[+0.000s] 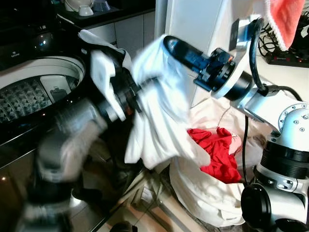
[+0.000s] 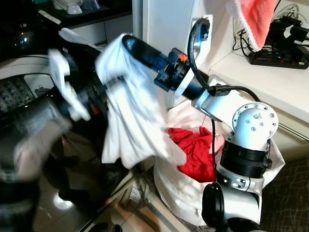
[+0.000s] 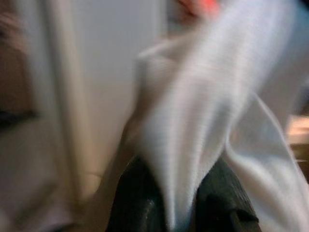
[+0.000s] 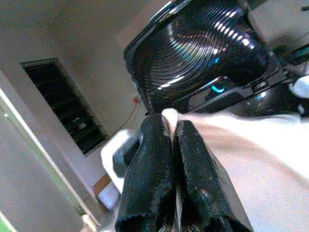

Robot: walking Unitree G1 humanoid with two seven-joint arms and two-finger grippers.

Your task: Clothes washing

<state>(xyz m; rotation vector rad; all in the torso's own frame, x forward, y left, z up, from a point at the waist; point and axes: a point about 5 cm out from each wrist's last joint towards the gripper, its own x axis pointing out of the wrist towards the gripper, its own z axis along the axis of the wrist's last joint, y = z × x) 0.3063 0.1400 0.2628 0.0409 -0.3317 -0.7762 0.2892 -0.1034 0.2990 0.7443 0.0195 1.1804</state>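
Bright indoor light; the left arm (image 1: 72, 130) smears with motion blur, the left wrist view perhaps wholly unfocused; glare glints on the washer lid (image 4: 203, 53)

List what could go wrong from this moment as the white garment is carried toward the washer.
1. The white garment hangs low between the left end effector and the right end effector; its loose bottom might catch on the washer rim instead of dropping into the drum.
2. The left arm is blurred, so it seems to move fast; the cloth could slip free.
3. The trailing hem hangs near the red clothes in the laundry bag and may drag them out.
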